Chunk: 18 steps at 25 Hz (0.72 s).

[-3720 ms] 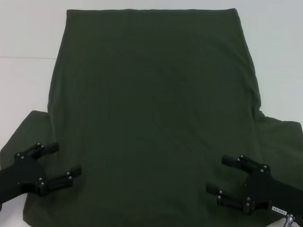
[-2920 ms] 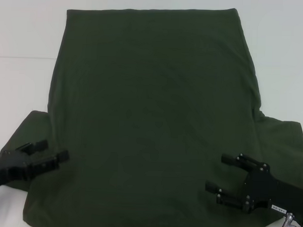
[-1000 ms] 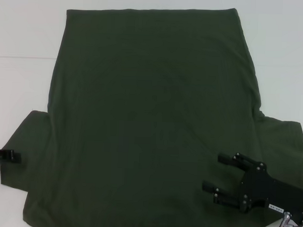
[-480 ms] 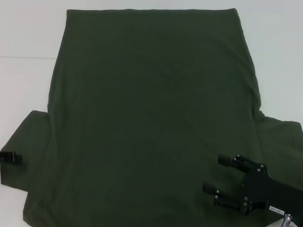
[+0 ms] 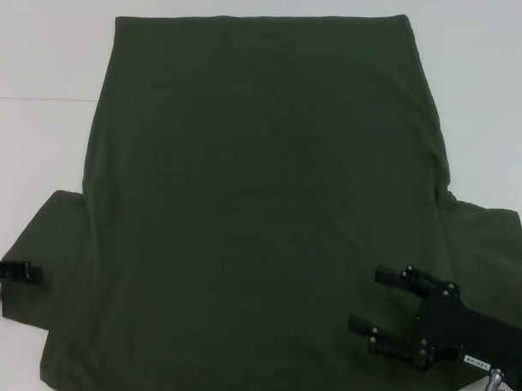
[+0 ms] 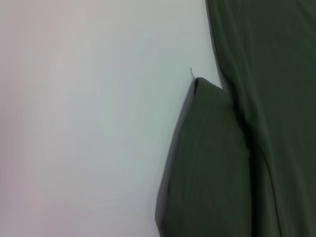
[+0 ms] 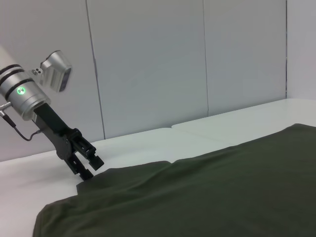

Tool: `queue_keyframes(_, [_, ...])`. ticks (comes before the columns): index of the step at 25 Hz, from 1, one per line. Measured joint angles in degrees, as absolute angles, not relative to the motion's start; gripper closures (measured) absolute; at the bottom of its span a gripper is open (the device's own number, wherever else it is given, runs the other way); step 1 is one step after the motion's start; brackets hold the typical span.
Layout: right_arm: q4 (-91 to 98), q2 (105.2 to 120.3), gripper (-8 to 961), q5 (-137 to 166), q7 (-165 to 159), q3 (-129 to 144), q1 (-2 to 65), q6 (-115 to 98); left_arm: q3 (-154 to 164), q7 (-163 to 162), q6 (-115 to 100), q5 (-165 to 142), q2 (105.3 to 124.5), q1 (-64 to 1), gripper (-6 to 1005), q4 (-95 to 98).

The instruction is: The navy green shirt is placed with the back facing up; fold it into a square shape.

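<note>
The navy green shirt (image 5: 261,204) lies spread flat on the white table, plain side up, hem at the far end and sleeves toward me. My left gripper (image 5: 14,283) is low at the outer edge of the left sleeve (image 5: 49,240), fingers apart. The right wrist view shows that same left gripper (image 7: 91,167) open at the sleeve's edge. The left wrist view shows the left sleeve (image 6: 207,158) and the shirt's body (image 6: 271,74). My right gripper (image 5: 373,300) hovers open over the shirt's near right part, beside the right sleeve (image 5: 491,246), holding nothing.
White table (image 5: 42,85) surrounds the shirt on the left, right and far sides. A grey panelled wall (image 7: 148,64) stands behind the table's left side. The shirt's near edge runs close to the table's front.
My left gripper has drawn back leftward off the shirt's body to the outer edge of the left sleeve. The right gripper has risen slightly. The shirt has not moved.
</note>
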<state>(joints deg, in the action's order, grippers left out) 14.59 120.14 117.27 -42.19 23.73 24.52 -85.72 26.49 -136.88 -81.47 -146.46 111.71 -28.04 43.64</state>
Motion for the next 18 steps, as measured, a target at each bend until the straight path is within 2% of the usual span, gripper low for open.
queue_keyframes(18, [14.58, 120.14, 101, 117.28, -42.19, 23.73, 24.52, -85.95, 26.55, -136.62, -81.59, -146.02, 112.15, -29.85, 58, 40.8])
